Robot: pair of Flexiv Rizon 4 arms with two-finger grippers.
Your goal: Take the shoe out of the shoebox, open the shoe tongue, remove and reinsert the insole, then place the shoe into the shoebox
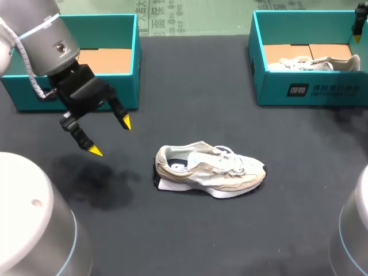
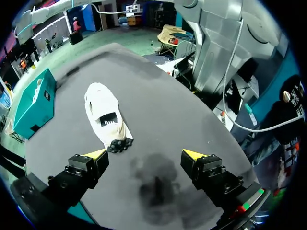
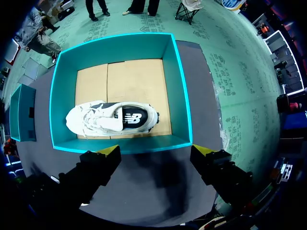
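Note:
A beige and white shoe (image 1: 210,168) lies on its sole in the middle of the dark table, toe to the right. My left gripper (image 1: 110,137) hangs open above the table to the shoe's left, nothing between its fingers. In the left wrist view the shoe (image 2: 105,117) is ahead of the open gripper (image 2: 145,154), heel nearest. My right gripper (image 3: 156,151) is open above the near wall of the right teal shoebox (image 3: 177,86), which holds a second white shoe (image 3: 112,119). In the head view only one of its fingertips (image 1: 357,38) shows at the far right.
The right shoebox (image 1: 333,89) with its shoe (image 1: 305,63) stands at the back right. A second teal box (image 1: 136,57) with a cardboard floor stands at the back left, partly behind my left arm.

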